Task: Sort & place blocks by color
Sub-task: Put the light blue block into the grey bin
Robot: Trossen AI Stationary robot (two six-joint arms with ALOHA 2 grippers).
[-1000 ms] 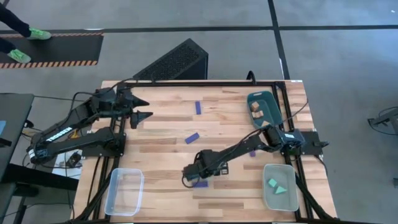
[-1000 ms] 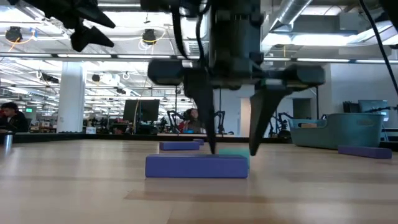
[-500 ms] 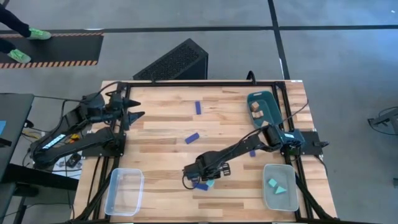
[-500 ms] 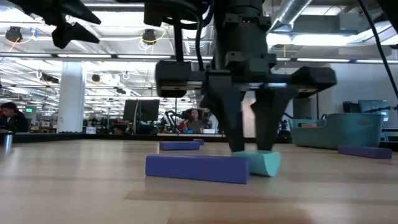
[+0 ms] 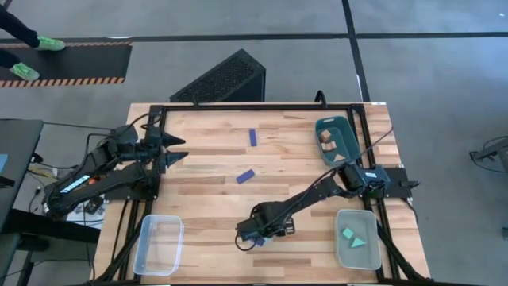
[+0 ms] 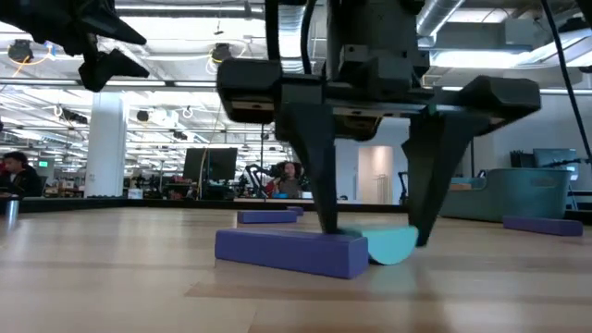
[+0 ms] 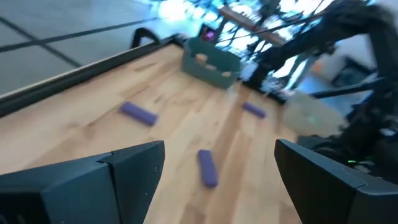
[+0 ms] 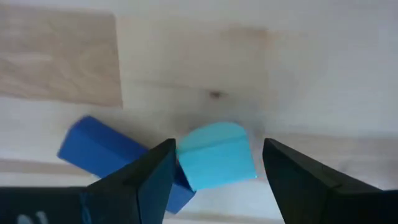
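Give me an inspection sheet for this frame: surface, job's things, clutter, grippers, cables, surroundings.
Surface: wooden table, inside a black frame.
Job's things: teal block touching blue bar under the right gripper; loose blue bars; wood pieces in dark teal bin; teal pieces in right clear tray; left clear tray holds nothing.
Clutter: nothing seen.
Grippers: right gripper down at the table, fingers open either side of the teal block; left gripper open, at the far left of the table.
Cables: run along both arms.
Surroundings: concrete floor, black grille box, a person's green shoes.
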